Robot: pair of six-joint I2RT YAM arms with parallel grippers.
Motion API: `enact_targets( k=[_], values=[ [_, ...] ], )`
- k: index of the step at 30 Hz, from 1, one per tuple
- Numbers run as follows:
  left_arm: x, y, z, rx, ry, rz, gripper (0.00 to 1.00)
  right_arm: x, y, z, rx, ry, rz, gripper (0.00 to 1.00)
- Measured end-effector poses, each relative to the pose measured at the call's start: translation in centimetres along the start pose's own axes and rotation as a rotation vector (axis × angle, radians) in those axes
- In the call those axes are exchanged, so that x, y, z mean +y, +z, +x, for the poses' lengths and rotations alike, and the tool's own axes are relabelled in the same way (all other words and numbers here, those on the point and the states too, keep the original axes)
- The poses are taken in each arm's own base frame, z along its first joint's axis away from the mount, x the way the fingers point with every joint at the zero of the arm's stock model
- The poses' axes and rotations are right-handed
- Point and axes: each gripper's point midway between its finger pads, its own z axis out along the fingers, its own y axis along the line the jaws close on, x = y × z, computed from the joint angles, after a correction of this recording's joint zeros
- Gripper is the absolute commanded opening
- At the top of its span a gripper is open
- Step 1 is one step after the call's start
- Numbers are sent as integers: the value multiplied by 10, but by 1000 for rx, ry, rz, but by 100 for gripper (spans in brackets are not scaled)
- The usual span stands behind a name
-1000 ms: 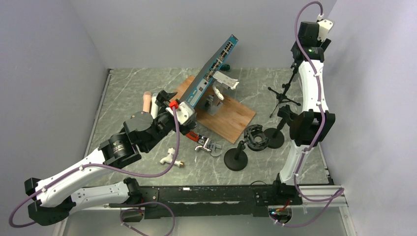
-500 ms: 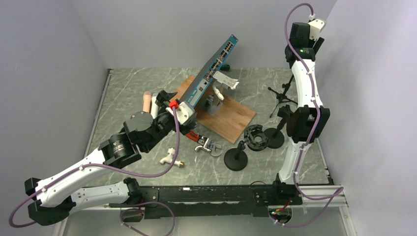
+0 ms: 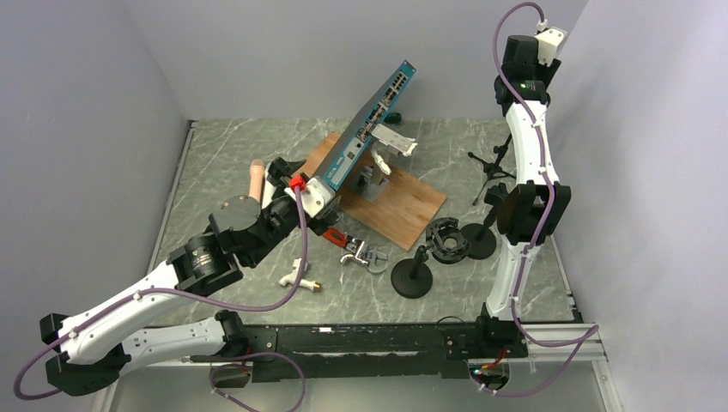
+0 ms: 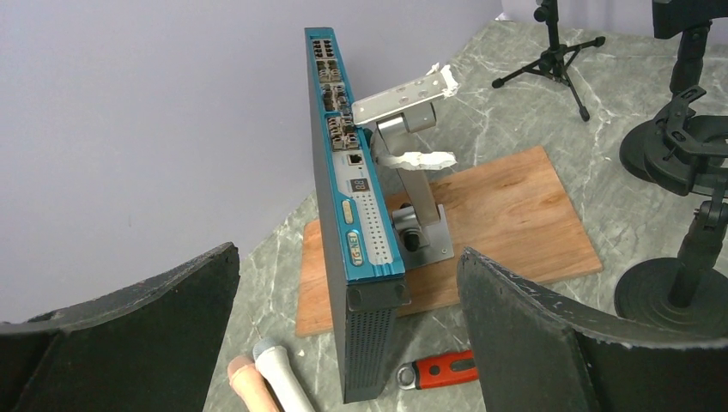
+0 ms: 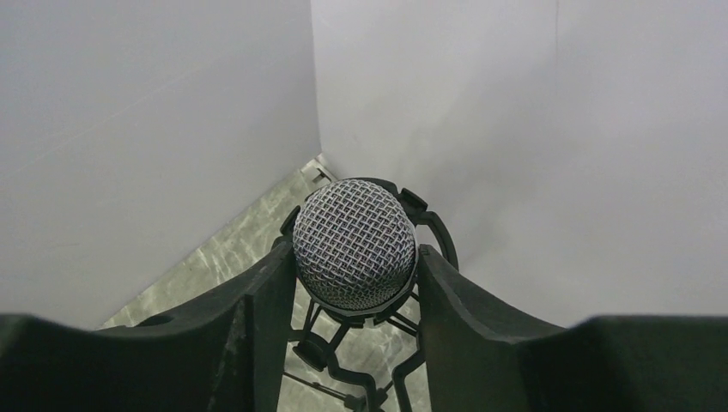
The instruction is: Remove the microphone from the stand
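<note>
The microphone (image 5: 355, 245), with a round silver mesh head, sits in a black clip on top of the thin black tripod stand (image 3: 494, 167) at the back right. My right gripper (image 5: 354, 283) is raised high over the stand, and its fingers (image 5: 266, 300) press on both sides of the head. In the top view the right gripper (image 3: 518, 99) hides the microphone. My left gripper (image 3: 283, 169) is open and empty, raised beside the near end of the blue network switch (image 4: 352, 232).
The blue switch (image 3: 369, 120) leans on a metal bracket on a wooden board (image 3: 403, 202). Two round-base stands (image 3: 412, 276) (image 3: 479, 240), a red-handled wrench (image 3: 343, 240) and a tap fitting (image 3: 296, 275) lie mid-table. A white microphone (image 4: 279, 378) and a tan handle (image 3: 256, 178) lie at the left.
My right gripper has shifted left at the top of the stand. My left arm has drawn back a little to the left.
</note>
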Motion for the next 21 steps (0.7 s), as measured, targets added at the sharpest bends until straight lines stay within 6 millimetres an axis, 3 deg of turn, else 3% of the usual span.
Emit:
enact_targets(
  k=[3,8,16,21],
  values=[
    [0,0,0,1,0,-1,99,0,-1,-2,-2,-2,1,24],
    [1,0,0,1,0,-2,99,-1,-1,-4,-4,-10,2,0],
    [1,0,1,3,0,-3,99,6,-5,-12,-44,-31,-21,0],
    [1,1,1,4,1,-3,100,6,-25,-46,-134,-19,-50,0]
  ],
)
